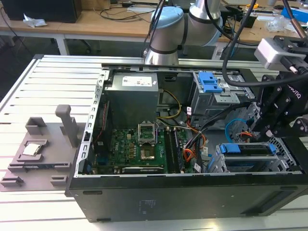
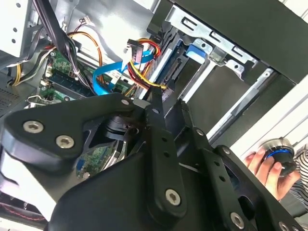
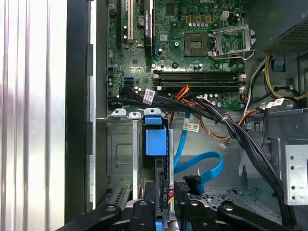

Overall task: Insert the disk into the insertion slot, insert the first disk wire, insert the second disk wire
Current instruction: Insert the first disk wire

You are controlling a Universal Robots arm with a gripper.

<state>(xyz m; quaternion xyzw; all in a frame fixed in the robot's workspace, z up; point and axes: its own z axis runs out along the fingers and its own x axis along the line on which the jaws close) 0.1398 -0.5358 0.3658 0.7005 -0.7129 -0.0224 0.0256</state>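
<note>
**A:** What is the arm busy with?

**B:** The gripper (image 3: pixel 165 204) hangs over the end of the insertion slot (image 3: pixel 120 159). As I read both wrist views, its fingers are closed on the black plug of the first disk wire (image 3: pixel 165 188), the bundle of red, yellow and black strands. I judge the step in hand to be seating that plug on the disk (image 3: pixel 155 142).

**A:** How is that done well?

**B:** Keep the plug square to the socket and press straight along it, because a keyed plug will likely jam if tilted. The strands look stiff enough to tug it sideways, so a grip close on the plug's body helps. The second disk wire (image 3: pixel 207 166) curls just beside it, with its dark end lying loose near the fingers, and it could get trapped underneath.

**A:** And what holds what?

**B:** Nearest, the insertion slot holds the disk, seated in the bay with its blue carrier showing. Beyond that stands the taller grey cage (image 1: pixel 211 98) with a blue latch, and I cannot tell what is in it. The computer case (image 1: pixel 144 192) encloses both cages, the motherboard (image 1: pixel 134 149) with no cooler on its processor socket, and the power supply (image 1: pixel 132 91) in the far corner. Outside the case, on the exterior view's left, a grey fixture (image 1: pixel 53 159) cradles a small square part (image 1: pixel 31 149).
</note>
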